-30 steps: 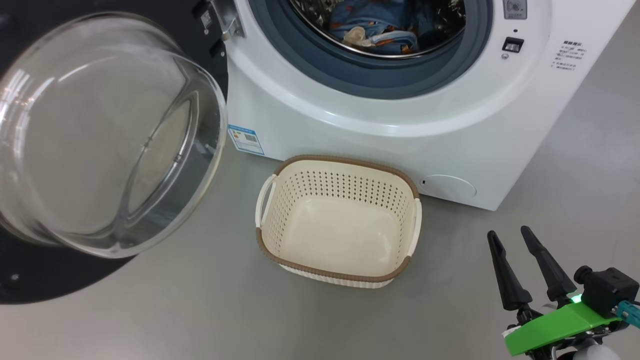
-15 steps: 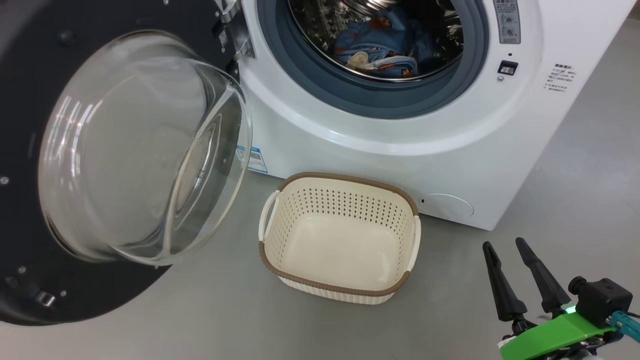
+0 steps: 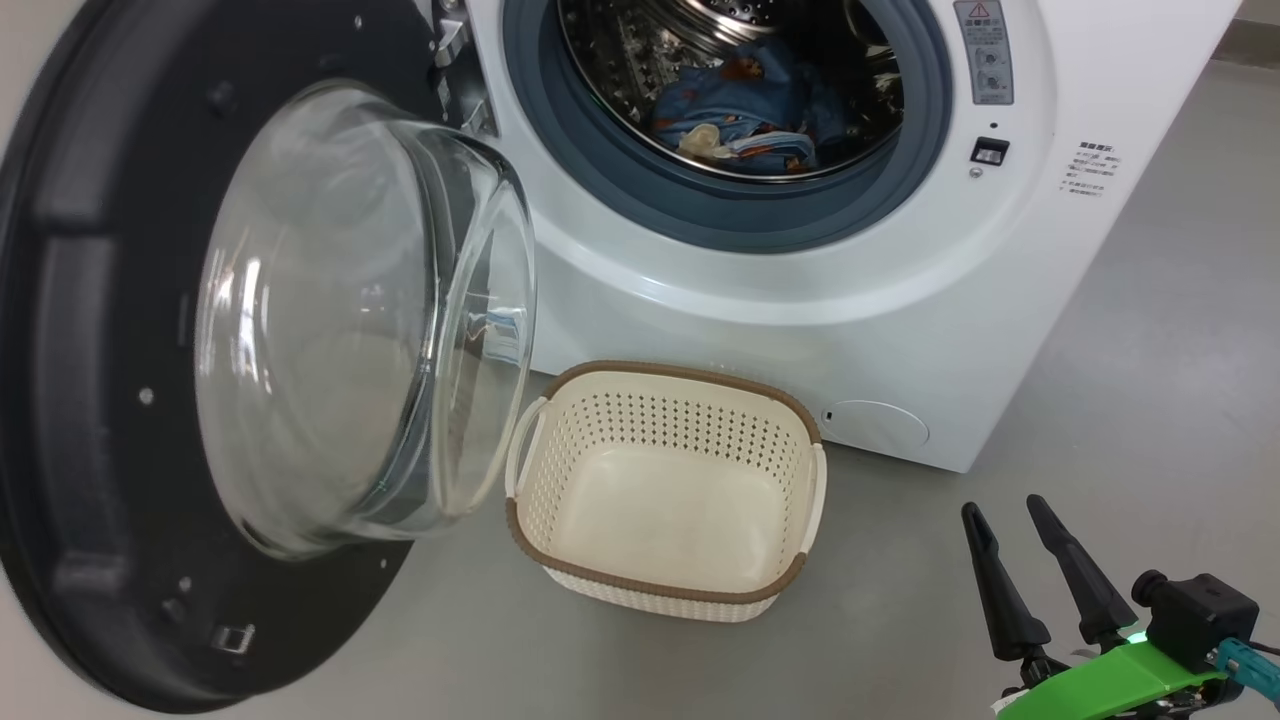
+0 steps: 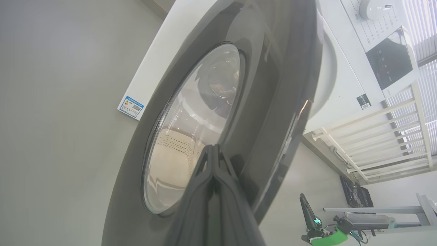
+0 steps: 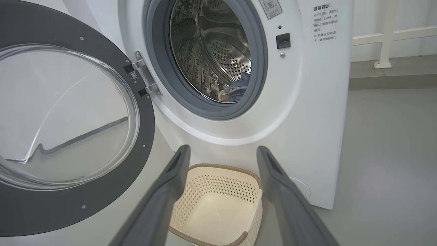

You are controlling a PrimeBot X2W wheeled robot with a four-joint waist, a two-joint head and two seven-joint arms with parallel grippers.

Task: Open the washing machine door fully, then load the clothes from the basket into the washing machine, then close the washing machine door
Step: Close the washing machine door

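Since the clothes (image 3: pixel 740 110) are in the drum (image 3: pixel 620 80) up top, the washing machine door (image 3: pixel 90 400) at left has swung partway shut, nudged by the pinched-closed left gripper (image 4: pixel 212 150); right gripper (image 3: pixel 1002 506) lower right hangs wide open, empty.

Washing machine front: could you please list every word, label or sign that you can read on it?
"温馨提示:" heads the notice on the washing machine front.
Its smaller lines: too small to read surely.
On the blue sticker: too small to read.
On the grey label: a red warning triangle; the rest is blurred.
On the control panel: unreadable.
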